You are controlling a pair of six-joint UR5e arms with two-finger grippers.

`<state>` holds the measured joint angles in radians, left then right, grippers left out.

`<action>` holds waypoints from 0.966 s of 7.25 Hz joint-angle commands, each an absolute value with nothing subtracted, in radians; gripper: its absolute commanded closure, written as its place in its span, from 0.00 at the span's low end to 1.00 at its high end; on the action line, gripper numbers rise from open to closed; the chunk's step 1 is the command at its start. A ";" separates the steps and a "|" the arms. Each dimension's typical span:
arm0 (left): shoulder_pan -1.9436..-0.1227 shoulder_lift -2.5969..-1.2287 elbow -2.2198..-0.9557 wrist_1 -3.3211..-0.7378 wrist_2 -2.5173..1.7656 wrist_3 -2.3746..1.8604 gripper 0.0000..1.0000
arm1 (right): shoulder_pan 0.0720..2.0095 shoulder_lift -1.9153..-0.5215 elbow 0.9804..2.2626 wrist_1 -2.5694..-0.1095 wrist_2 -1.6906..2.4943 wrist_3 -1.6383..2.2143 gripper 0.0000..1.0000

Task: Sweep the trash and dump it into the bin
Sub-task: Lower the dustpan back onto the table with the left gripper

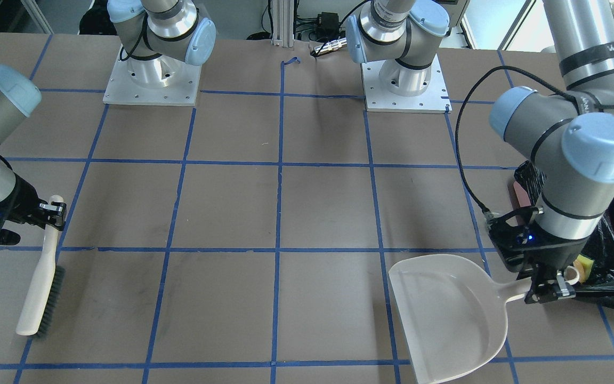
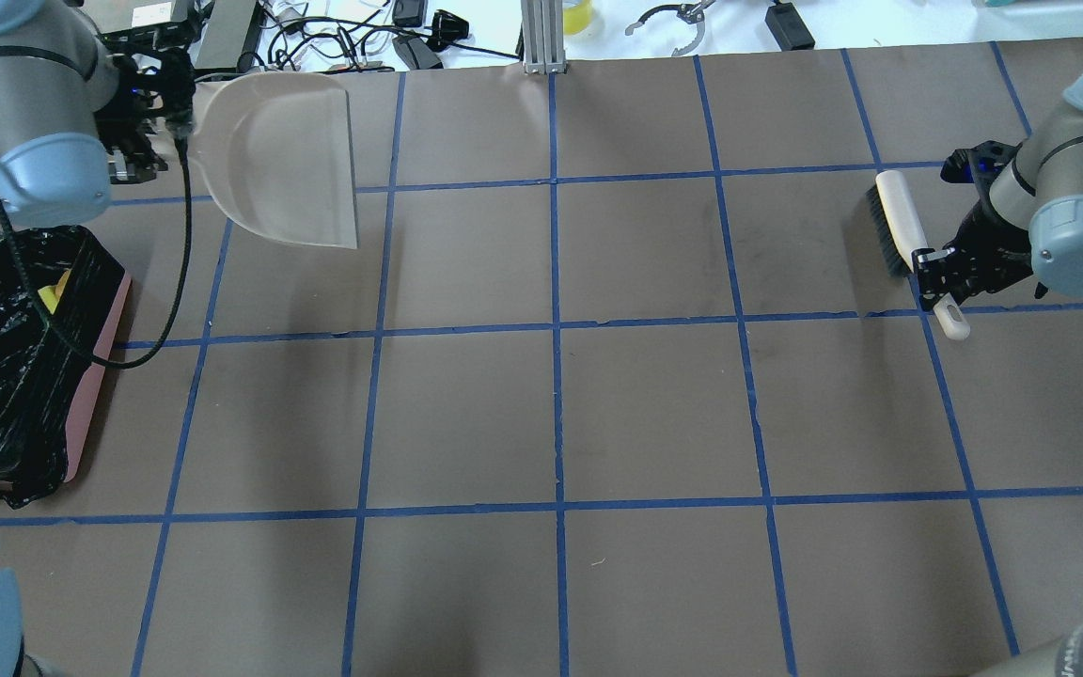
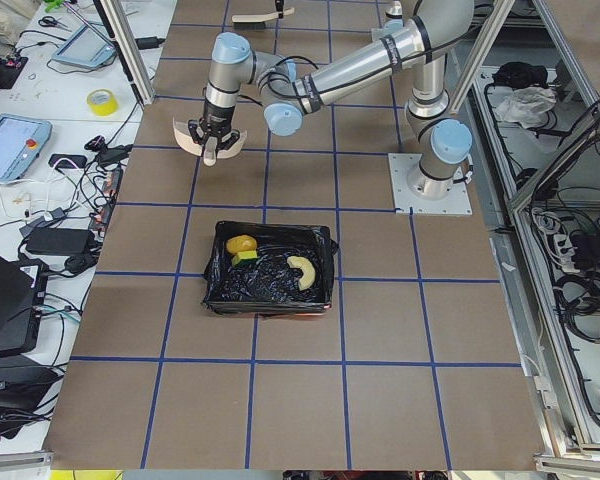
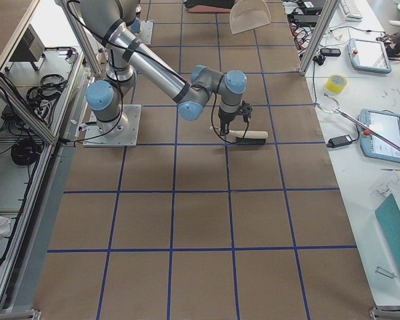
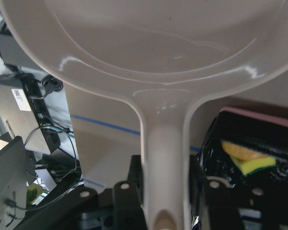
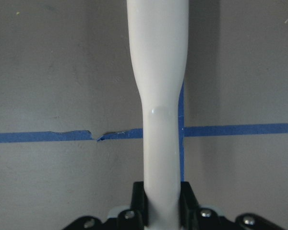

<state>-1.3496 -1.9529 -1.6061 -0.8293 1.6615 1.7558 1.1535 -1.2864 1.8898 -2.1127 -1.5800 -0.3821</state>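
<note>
My left gripper (image 2: 170, 103) is shut on the handle of the beige dustpan (image 2: 283, 155), which looks empty and hangs near the table's far left; the handle shows between the jaws in the left wrist view (image 5: 163, 158). The pink bin (image 2: 100, 376) with its black bag stands at the left edge. In it lie the golden-brown lump (image 3: 241, 244), the croissant-like piece (image 3: 302, 269) and the yellow-green scrap (image 3: 245, 258). My right gripper (image 2: 941, 282) is shut on the handle of the beige brush (image 2: 899, 221), which rests on the table at the right.
A black cable (image 2: 186, 263) loops from my left wrist over the bin's edge. Both arm bases (image 1: 151, 80) stand on the robot's side of the table. Cables and devices (image 2: 391, 38) lie beyond the far edge. Blue tape lines grid the brown tabletop.
</note>
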 commanded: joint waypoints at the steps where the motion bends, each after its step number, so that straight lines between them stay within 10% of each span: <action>1: -1.368 -2.055 -1.540 -0.924 1.605 1.801 1.00 | 1.154 -1.284 1.890 -2.109 -1.580 -0.380 0.65; 7: -1.378 -2.123 -1.546 -0.936 1.568 1.821 1.00 | 1.154 -1.282 1.890 -2.115 -1.580 -0.380 0.50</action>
<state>-1.3767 -2.1120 -1.5386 -0.9332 1.5785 1.8233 1.1536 -1.2814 1.8909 -2.1124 -1.5800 -0.3797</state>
